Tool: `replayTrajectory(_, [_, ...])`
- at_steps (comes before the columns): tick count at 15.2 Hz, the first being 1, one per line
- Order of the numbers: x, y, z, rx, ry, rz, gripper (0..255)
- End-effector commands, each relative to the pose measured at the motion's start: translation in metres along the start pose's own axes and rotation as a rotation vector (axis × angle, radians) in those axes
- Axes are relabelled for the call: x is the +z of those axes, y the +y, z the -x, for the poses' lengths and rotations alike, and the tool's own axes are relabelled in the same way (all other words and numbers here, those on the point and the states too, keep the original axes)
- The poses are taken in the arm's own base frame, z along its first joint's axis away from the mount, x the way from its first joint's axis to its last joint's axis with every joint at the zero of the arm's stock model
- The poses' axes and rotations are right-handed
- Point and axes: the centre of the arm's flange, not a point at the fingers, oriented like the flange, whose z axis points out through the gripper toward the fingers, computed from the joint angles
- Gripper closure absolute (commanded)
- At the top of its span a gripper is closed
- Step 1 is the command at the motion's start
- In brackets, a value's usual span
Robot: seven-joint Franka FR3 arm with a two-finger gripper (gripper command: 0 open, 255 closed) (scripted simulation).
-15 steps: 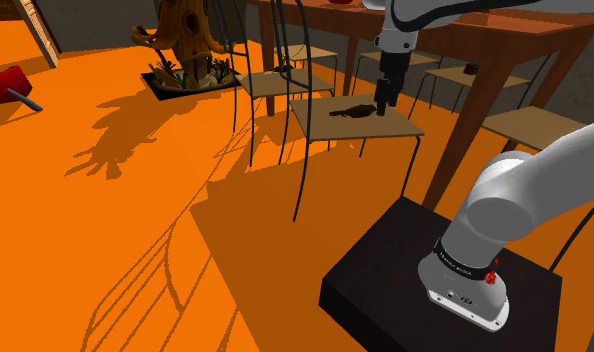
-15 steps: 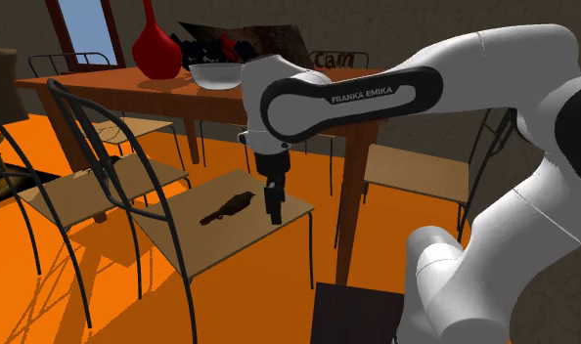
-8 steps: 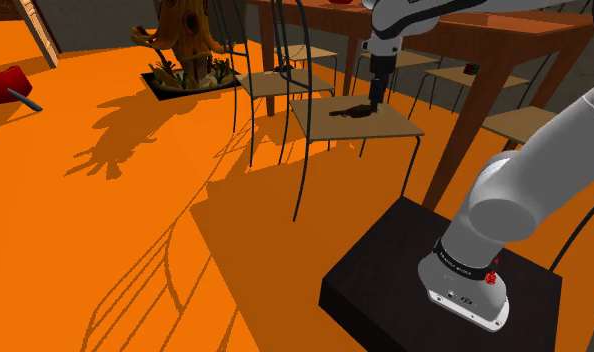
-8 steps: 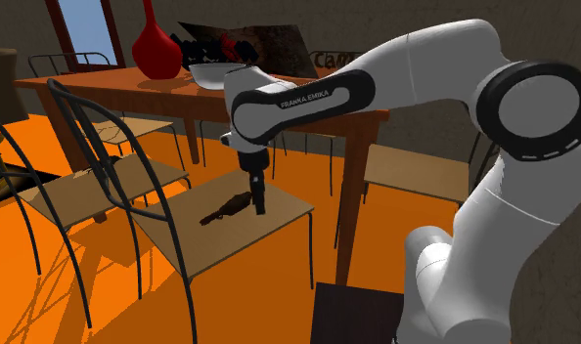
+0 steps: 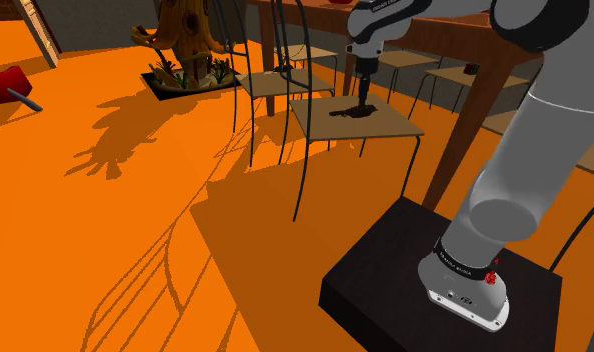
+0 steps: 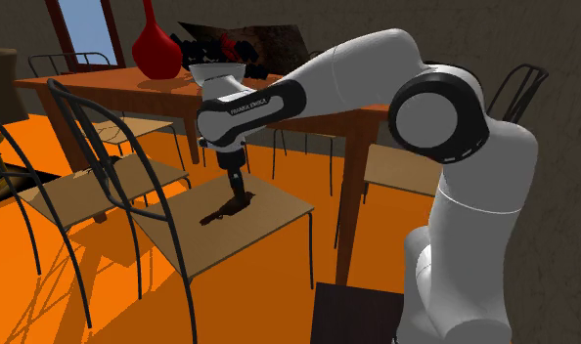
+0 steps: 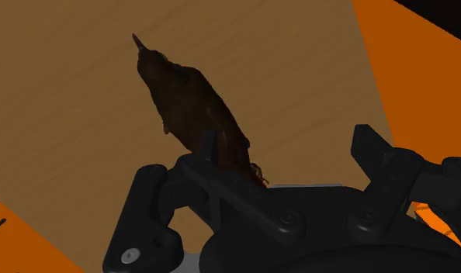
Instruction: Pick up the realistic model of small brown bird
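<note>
The small dark brown bird (image 5: 347, 111) lies on its side on the tan seat of a black wire chair (image 5: 390, 124), beak pointing towards the shoulder view's right. My black gripper (image 5: 364, 99) hangs point down right over the bird's body, very close to it. Seen from the second exterior view, the gripper (image 6: 238, 188) stands directly above the bird (image 6: 226, 208) on the seat (image 6: 274, 217). In the wrist view the bird (image 7: 192, 105) stretches away from the gripper (image 7: 291, 209), and its tail end is hidden behind the black hand.
A wooden table (image 6: 112, 90) with a red vase (image 6: 156, 44) and a white bowl (image 6: 217, 74) stands behind the chair. More wire chairs (image 6: 93, 181) crowd beside it. A potted plant (image 5: 188, 40) sits on the orange floor, and the black stand (image 5: 435, 275) is at lower right.
The arm has swung towards the shoulder view's left. The gripper went from beside the bird's head to right over its body. The bird has not moved.
</note>
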Motion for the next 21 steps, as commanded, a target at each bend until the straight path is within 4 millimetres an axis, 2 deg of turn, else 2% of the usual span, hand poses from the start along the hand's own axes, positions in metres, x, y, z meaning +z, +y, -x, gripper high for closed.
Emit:
replayTrajectory(1, [0.007, 0.024, -0.016, -0.056, 0.002, 0.003, 0])
replayTrajectory(3, [0.012, 0.044, -0.032, -0.107, 0.003, 0.006, 0])
replayTrajectory(4, [0.013, 0.047, -0.035, -0.115, 0.003, 0.006, 0])
replayTrajectory(11, [0.053, 0.048, -0.037, -0.115, 0.003, 0.006, 0])
replayTrajectory(13, [0.053, 0.048, -0.037, -0.115, 0.003, 0.006, 0])
replayTrajectory(14, [0.053, 0.047, -0.037, -0.115, 0.003, 0.006, 255])
replayTrajectory(21, [0.053, 0.047, -0.037, -0.115, 0.003, 0.006, 255])
